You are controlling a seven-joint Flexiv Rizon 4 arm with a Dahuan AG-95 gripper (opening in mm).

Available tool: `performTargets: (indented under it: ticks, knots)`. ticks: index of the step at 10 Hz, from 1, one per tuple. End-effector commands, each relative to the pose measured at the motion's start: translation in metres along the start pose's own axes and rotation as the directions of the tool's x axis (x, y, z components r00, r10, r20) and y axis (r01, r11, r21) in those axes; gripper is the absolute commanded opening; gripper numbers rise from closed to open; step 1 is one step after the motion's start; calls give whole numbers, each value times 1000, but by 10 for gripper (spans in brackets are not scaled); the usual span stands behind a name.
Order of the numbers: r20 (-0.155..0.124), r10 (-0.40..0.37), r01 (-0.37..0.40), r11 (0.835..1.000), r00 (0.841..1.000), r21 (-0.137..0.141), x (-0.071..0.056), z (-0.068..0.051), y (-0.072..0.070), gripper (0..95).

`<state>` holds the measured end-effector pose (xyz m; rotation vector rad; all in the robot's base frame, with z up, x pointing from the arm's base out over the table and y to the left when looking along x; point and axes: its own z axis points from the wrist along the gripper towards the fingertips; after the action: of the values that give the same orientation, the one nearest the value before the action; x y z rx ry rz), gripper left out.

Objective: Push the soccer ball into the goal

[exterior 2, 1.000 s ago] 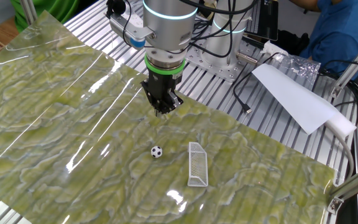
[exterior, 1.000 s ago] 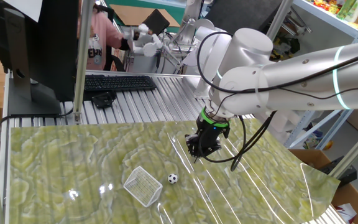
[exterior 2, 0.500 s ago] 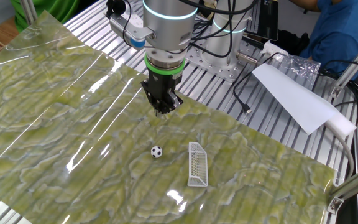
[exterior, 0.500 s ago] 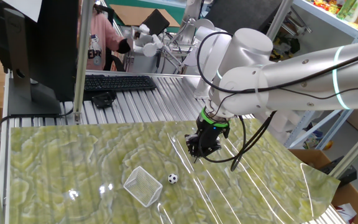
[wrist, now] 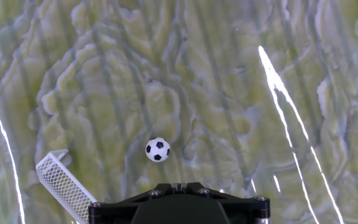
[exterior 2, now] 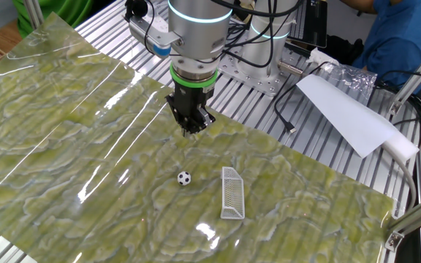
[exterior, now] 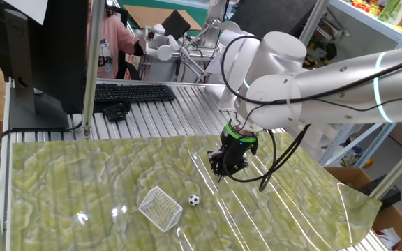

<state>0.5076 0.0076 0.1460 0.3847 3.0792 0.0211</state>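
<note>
The soccer ball (exterior: pixel 194 200) (exterior 2: pixel 184 177) (wrist: pixel 158 149) is a tiny white ball with black patches resting on the green marbled mat. A small white mesh goal (exterior: pixel 160 208) (exterior 2: pixel 232 193) (wrist: pixel 62 183) stands a short way beside it, apart from the ball. My gripper (exterior: pixel 221 174) (exterior 2: pixel 189 131) (wrist: pixel 178 185) hovers above the mat some distance behind the ball, with its jaws shut and nothing between them. In the hand view only the gripper's dark tip shows at the bottom edge.
A green marbled mat (exterior 2: pixel 64 146) covers the slatted metal table (exterior 2: pixel 320 139). A keyboard (exterior: pixel 132 92) and monitor (exterior: pixel 37 56) sit at the far side. A white sheet of paper (exterior 2: pixel 346 113) lies at the table's right. A person (exterior: pixel 110 42) stands behind.
</note>
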Motion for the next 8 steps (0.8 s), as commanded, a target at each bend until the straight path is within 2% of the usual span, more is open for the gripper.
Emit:
performTargets:
  ticks: [1, 2, 3, 6, 8]
  knots:
    - [-1, 0, 0, 1000, 1000, 0, 0, 0, 0, 0]
    - [-21, 68, -71, 989, 997, -129, 25, 44, 36, 0]
    - [-24, 70, -73, 988, 997, -133, 25, 40, 36, 0]
    - [-24, 60, -63, 989, 998, -132, 26, 39, 36, 0]
    - [-29, 71, -74, 990, 997, -122, 26, 39, 37, 0]
